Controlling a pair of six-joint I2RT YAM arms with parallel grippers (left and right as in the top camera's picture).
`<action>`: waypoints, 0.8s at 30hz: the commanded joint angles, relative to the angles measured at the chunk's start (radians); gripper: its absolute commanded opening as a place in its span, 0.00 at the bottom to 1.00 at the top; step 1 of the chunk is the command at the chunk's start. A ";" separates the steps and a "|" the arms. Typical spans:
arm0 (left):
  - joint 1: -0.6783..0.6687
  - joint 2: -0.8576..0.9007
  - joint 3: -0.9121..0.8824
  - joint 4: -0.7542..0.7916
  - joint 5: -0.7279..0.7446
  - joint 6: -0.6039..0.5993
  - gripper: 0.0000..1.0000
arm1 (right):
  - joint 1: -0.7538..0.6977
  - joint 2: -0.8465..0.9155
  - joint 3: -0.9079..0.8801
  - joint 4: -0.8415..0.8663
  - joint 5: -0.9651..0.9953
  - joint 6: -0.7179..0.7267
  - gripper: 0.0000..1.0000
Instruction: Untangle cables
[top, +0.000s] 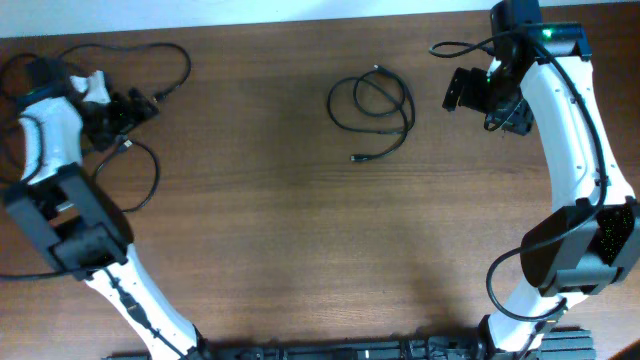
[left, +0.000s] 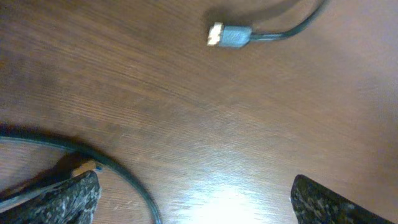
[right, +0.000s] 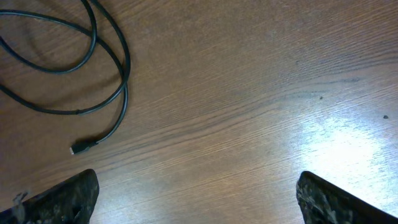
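The tabletop (top: 260, 220) is smooth brown wood grain with a soft sheen, glaring white near the fingers (right: 336, 202), which look rough, dark and speckled. The cable (right: 128, 62) has a smooth dark plastic sheath. The connector (left: 235, 36) is matt grey plastic with a pale metal tip.

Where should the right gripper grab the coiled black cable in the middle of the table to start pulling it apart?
Take the straight tail just behind the small plug, not the loops. That end of the cable lies flat and clear of the overlapping coils, so the open right gripper can likely come straight down from above and close across the strand.
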 joint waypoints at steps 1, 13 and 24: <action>-0.067 0.014 0.002 -0.040 -0.311 0.022 0.90 | -0.003 0.005 -0.005 -0.003 0.012 -0.003 0.99; -0.087 0.014 -0.137 -0.100 -0.368 -0.266 0.98 | -0.003 0.005 -0.005 -0.003 0.012 -0.003 0.99; -0.087 0.014 -0.227 0.068 -0.277 -0.273 0.43 | -0.003 0.005 -0.005 -0.003 0.012 -0.003 0.99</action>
